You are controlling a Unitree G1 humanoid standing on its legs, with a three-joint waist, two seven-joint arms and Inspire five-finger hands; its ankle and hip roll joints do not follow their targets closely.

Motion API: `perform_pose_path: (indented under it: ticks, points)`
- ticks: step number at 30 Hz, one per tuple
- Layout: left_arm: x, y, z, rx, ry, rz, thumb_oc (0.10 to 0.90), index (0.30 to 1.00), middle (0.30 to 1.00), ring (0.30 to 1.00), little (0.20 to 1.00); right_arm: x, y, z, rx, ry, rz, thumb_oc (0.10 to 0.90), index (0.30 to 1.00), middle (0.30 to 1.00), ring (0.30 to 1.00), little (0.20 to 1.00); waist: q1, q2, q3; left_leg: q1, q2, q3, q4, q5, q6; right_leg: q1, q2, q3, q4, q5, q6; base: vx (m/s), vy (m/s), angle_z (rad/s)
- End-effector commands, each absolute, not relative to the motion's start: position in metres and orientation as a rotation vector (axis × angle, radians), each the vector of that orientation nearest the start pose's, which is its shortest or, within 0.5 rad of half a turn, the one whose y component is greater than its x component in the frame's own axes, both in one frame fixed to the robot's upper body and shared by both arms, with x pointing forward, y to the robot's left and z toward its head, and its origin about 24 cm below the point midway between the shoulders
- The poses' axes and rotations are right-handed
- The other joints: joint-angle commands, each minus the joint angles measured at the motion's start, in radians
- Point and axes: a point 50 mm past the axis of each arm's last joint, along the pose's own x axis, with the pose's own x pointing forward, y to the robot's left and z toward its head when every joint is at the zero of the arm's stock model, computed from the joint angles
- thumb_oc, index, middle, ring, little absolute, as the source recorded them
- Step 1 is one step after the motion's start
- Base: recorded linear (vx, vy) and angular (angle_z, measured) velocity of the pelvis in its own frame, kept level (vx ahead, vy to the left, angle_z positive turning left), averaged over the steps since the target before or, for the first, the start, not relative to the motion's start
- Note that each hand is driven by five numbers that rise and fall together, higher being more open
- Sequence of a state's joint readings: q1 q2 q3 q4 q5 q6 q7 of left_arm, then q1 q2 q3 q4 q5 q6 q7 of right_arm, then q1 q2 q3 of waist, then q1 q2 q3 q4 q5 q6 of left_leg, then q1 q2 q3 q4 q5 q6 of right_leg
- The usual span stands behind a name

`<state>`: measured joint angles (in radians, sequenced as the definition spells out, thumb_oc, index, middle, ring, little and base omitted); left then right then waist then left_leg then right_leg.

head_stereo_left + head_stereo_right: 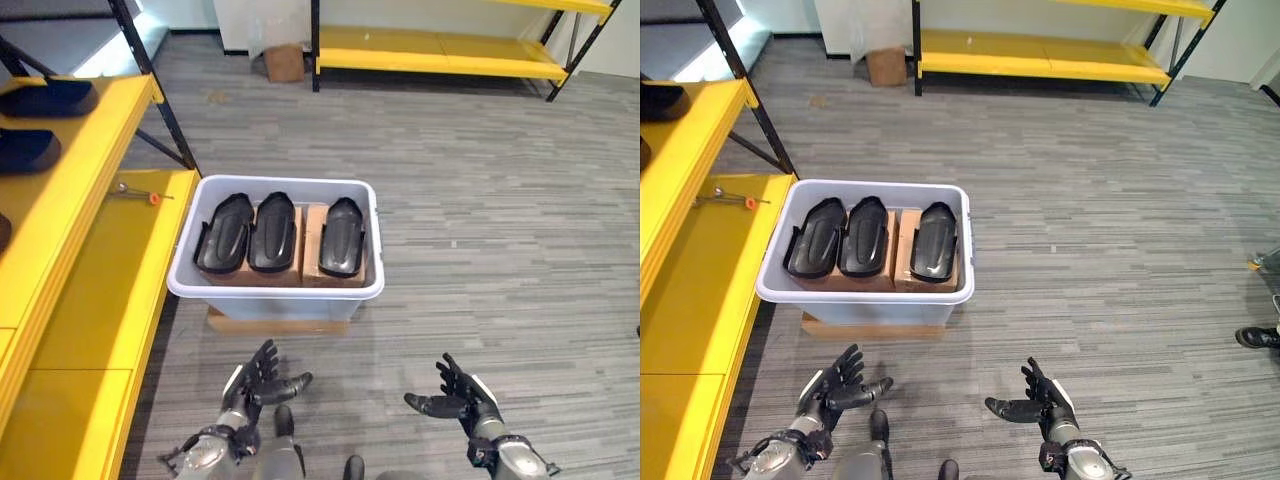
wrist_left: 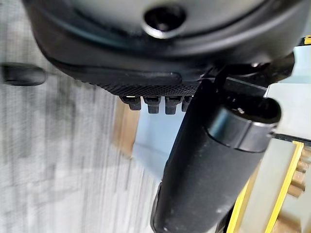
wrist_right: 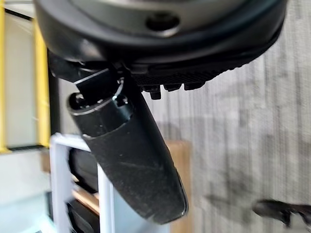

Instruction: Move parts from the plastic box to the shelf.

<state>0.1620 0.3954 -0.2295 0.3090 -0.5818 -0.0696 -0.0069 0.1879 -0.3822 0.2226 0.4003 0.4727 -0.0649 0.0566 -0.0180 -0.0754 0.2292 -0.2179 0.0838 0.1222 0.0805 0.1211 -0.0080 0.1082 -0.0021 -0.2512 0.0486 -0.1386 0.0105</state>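
The pale grey plastic box [image 1: 275,292] stands on the grey plank floor at about 12 o'clock from the robot, on a flat brown board [image 1: 277,323]. Inside it three black, long, shell-shaped moulded parts [image 1: 275,233] lie side by side on brown cardboard pieces [image 1: 312,250], two close together toward 11 o'clock and one a little apart toward 1 o'clock. The yellow metal shelf with black posts [image 1: 95,290] runs along the 9 o'clock side, just beside the box; darker parts [image 1: 45,98] lie already on its upper level.

The left hand [image 1: 258,380] and the right hand [image 1: 455,393] both hover low in front of the box, well apart from it, fingers spread and relaxed, holding nothing.

I judge the parts to be hard plastic shells: stiff, light, smooth and glossy, so probably a little slippery. They look domed, so a grasp across the narrow width, thumb on one long edge and fingers on the other, seems the safest. The single part at 1 o'clock has more free space around it.

The underside of the parts and how deep they sit cannot be seen. The small tool with an orange tip [image 1: 140,194] on the shelf is too small to identify. In the wrist views the thumbs cover most of the box.
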Motion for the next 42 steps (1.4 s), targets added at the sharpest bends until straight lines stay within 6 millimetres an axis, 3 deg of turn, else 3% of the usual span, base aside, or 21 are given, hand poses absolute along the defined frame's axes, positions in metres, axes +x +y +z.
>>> perform_pose_path:
  ticks: [1, 3, 4, 5, 7, 9, 11, 12, 14, 16, 21, 28, 30, 31, 32, 34, 35, 38, 40, 41, 42]
  points:
    - [0.196, 0.228, -0.024, -0.097, 0.305, -0.006, 0.9, 1.0, 1.0, 1.0, 1.0, 0.203, -0.214, -0.038, 0.062, 0.344, 0.077, 0.9, 1.0, 1.0, 1.0, 1.0, 0.039, -0.02, -0.049, -0.024, 0.032, 0.007, 0.098, -0.075, -0.031, -0.032, -0.124, 0.037, 0.053, 0.048, 0.108, 0.18, 0.142, 0.21]
    - [0.196, 0.229, -0.024, -0.094, 0.308, -0.003, 0.9, 1.0, 1.0, 1.0, 1.0, 0.204, -0.213, -0.038, 0.058, 0.342, 0.082, 0.9, 1.0, 1.0, 1.0, 1.0, 0.04, -0.02, -0.054, -0.027, 0.02, 0.01, 0.104, -0.088, -0.022, -0.038, -0.132, 0.037, 0.065, 0.055, 0.117, 0.16, 0.153, 0.07]
    - [0.196, 0.229, -0.025, -0.085, 0.313, -0.001, 0.9, 1.0, 1.0, 1.0, 1.0, 0.205, -0.208, -0.039, 0.058, 0.346, 0.094, 0.9, 1.0, 1.0, 1.0, 1.0, 0.036, -0.015, -0.053, 0.0, -0.025, 0.018, 0.098, -0.126, 0.008, -0.087, -0.16, 0.044, 0.195, 0.114, 0.152, 0.2, 0.214, 0.03]
    - [0.196, 0.229, -0.025, -0.085, 0.312, -0.002, 0.9, 1.0, 1.0, 1.0, 1.0, 0.205, -0.208, -0.039, 0.058, 0.346, 0.094, 0.9, 1.0, 1.0, 1.0, 1.0, 0.036, -0.014, -0.056, -0.002, -0.024, 0.018, 0.096, -0.123, 0.008, -0.091, -0.159, 0.044, 0.194, 0.118, 0.152, 0.19, 0.23, 0.05]
    - [0.196, 0.228, -0.025, -0.076, 0.314, -0.006, 0.9, 1.0, 1.0, 1.0, 1.0, 0.204, -0.205, -0.041, 0.058, 0.354, 0.105, 0.9, 1.0, 1.0, 1.0, 1.0, 0.023, -0.005, -0.047, 0.035, -0.058, 0.014, 0.086, -0.149, 0.035, -0.144, -0.174, 0.068, 0.351, 0.22, 0.176, 0.1, 0.146, 0.15]
    - [0.198, 0.227, -0.024, -0.068, 0.308, -0.022, 0.9, 1.0, 1.0, 1.0, 1.0, 0.204, -0.203, -0.04, 0.058, 0.35, 0.111, 0.9, 1.0, 1.0, 1.0, 1.0, 0.002, 0.022, -0.025, 0.071, -0.058, 0.003, 0.073, -0.151, 0.046, -0.217, -0.158, 0.084, 0.479, 0.282, 0.18, 0.13, 0.151, 0.3]
    - [0.198, 0.226, -0.022, -0.057, 0.3, -0.034, 0.9, 1.0, 1.0, 1.0, 1.0, 0.202, -0.204, -0.04, 0.057, 0.352, 0.111, 0.9, 1.0, 1.0, 1.0, 1.0, -0.016, 0.047, -0.005, 0.112, -0.057, 0.002, 0.065, -0.163, 0.056, -0.271, -0.167, 0.07, 0.557, 0.284, 0.172, 0.2, 0.122, 0.35]
    - [0.199, 0.224, -0.023, -0.063, 0.303, -0.045, 0.9, 1.0, 1.0, 1.0, 1.0, 0.2, -0.205, -0.041, 0.059, 0.353, 0.1, 0.9, 1.0, 1.0, 1.0, 1.0, -0.027, 0.059, -0.005, 0.146, -0.052, 0.011, 0.046, -0.173, 0.049, -0.313, -0.231, 0.017, 0.472, 0.241, 0.149, 0.21, 0.049, 0.23]
    - [0.198, 0.223, -0.023, -0.07, 0.305, -0.049, 0.9, 1.0, 1.0, 1.0, 1.0, 0.2, -0.207, -0.04, 0.062, 0.351, 0.091, 0.9, 1.0, 1.0, 1.0, 1.0, -0.038, 0.063, -0.001, 0.166, -0.05, 0.003, 0.036, -0.178, 0.04, -0.313, -0.248, 0.006, 0.417, 0.226, 0.146, 0.21, -0.061, 0.05]
    - [0.197, 0.224, -0.023, -0.082, 0.308, -0.049, 0.9, 1.0, 1.0, 1.0, 1.0, 0.2, -0.209, -0.039, 0.057, 0.35, 0.079, 0.9, 1.0, 1.0, 1.0, 1.0, -0.058, 0.04, -0.006, 0.201, -0.055, -0.005, 0.028, -0.198, 0.008, -0.327, -0.297, 0.024, 0.134, 0.274, 0.167, 0.29, -0.206, 0.1]
    - [0.193, 0.224, -0.026, -0.079, 0.318, -0.051, 0.9, 1.0, 1.0, 1.0, 1.0, 0.201, -0.211, -0.039, 0.027, 0.353, 0.088, 0.9, 1.0, 1.0, 1.0, 1.0, -0.052, 0.022, -0.019, 0.26, -0.038, -0.002, 0.005, -0.218, -0.017, -0.277, -0.315, -0.042, 0.023, 0.328, 0.194, 0.2, -0.168, 0.11]
    - [0.194, 0.218, -0.03, -0.113, 0.327, -0.054, 0.9, 1.0, 1.0, 1.0, 1.0, 0.201, -0.215, -0.036, 0.036, 0.342, 0.081, 0.9, 1.0, 1.0, 1.0, 1.0, -0.055, 0.023, -0.06, 0.261, 0.037, -0.025, -0.01, -0.2, -0.067, -0.238, -0.237, -0.054, 0.024, 0.261, 0.162, 0.14, -0.157, 0.23]
    - [0.199, 0.214, -0.027, -0.127, 0.311, -0.055, 0.9, 1.0, 1.0, 1.0, 1.0, 0.201, -0.218, -0.038, 0.044, 0.348, 0.06, 0.9, 1.0, 1.0, 1.0, 1.0, -0.056, 0.021, -0.047, 0.206, 0.08, -0.03, 0.146, -0.188, -0.099, -0.225, -0.208, -0.066, 0.041, 0.21, 0.123, 0.08, -0.176, 0.2]
    - [0.199, 0.214, -0.027, -0.127, 0.311, -0.055, 0.9, 1.0, 1.0, 1.0, 1.0, 0.201, -0.218, -0.038, 0.044, 0.348, 0.06, 0.9, 1.0, 1.0, 1.0, 1.0, -0.056, 0.021, -0.047, 0.206, 0.08, -0.03, 0.146, -0.188, -0.099, -0.225, -0.208, -0.066, 0.041, 0.21, 0.123, 0.05, -0.129, 0.28]
    - [0.2, 0.212, -0.027, -0.137, 0.309, -0.057, 0.9, 1.0, 1.0, 1.0, 1.0, 0.202, -0.219, -0.035, 0.042, 0.335, 0.064, 0.9, 1.0, 1.0, 1.0, 1.0, -0.048, 0.015, -0.029, 0.144, 0.072, -0.054, 0.296, -0.158, -0.112, -0.207, -0.197, -0.064, 0.042, 0.192, 0.098, 0.04, -0.092, 0.22]
    - [0.2, 0.213, -0.027, -0.142, 0.307, -0.04, 0.9, 1.0, 1.0, 1.0, 1.0, 0.204, -0.221, -0.032, 0.037, 0.323, 0.069, 0.9, 1.0, 1.0, 1.0, 1.0, -0.031, 0.005, -0.003, 0.077, 0.061, -0.081, 0.41, -0.102, -0.129, -0.185, -0.189, -0.067, 0.039, 0.175, 0.08, 0.02, -0.075, 0.08]
    - [0.201, 0.215, -0.026, -0.145, 0.303, -0.035, 0.9, 1.0, 1.0, 1.0, 1.0, 0.206, -0.221, -0.03, 0.036, 0.317, 0.067, 0.9, 1.0, 1.0, 1.0, 1.0, -0.028, 0.005, 0.004, 0.056, 0.078, -0.077, 0.395, -0.078, -0.13, -0.18, -0.186, -0.072, 0.037, 0.17, 0.08, 0.04, 0.027, -0.03]
    - [0.198, 0.219, -0.026, -0.135, 0.307, -0.017, 0.9, 1.0, 1.0, 1.0, 1.0, 0.207, -0.221, -0.027, 0.039, 0.296, 0.056, 0.9, 1.0, 1.0, 1.0, 1.0, -0.01, 0.002, -0.004, 0.053, 0.211, -0.038, 0.156, -0.033, -0.127, -0.159, -0.188, -0.079, 0.029, 0.146, 0.11, 0.13, 0.127, 0.0]
    - [0.197, 0.221, -0.026, -0.129, 0.308, -0.012, 0.9, 1.0, 1.0, 1.0, 1.0, 0.208, -0.221, -0.026, 0.039, 0.293, 0.054, 0.9, 1.0, 1.0, 1.0, 1.0, -0.003, 0.003, -0.004, 0.058, 0.233, -0.045, 0.101, -0.01, -0.129, -0.154, -0.189, -0.071, 0.031, 0.141, 0.116, 0.16, 0.176, 0.02]
    - [0.193, 0.223, -0.027, -0.127, 0.316, 0.001, 0.9, 1.0, 1.0, 1.0, 1.0, 0.208, -0.223, -0.025, 0.04, 0.285, 0.047, 0.9, 1.0, 1.0, 1.0, 1.0, 0.006, 0.017, -0.008, 0.059, 0.287, -0.069, -0.003, 0.058, -0.146, -0.139, -0.192, -0.05, 0.043, 0.125, 0.133, 0.17, 0.23, -0.1]
    - [0.192, 0.224, -0.028, -0.134, 0.32, 0.006, 0.9, 1.0, 1.0, 1.0, 1.0, 0.207, -0.222, -0.025, 0.049, 0.286, 0.054, 0.9, 1.0, 1.0, 1.0, 1.0, 0.003, 0.023, -0.012, 0.083, 0.276, -0.056, -0.013, 0.026, -0.144, -0.142, -0.2, -0.049, 0.058, 0.124, 0.136, 0.22, 0.316, -0.21]
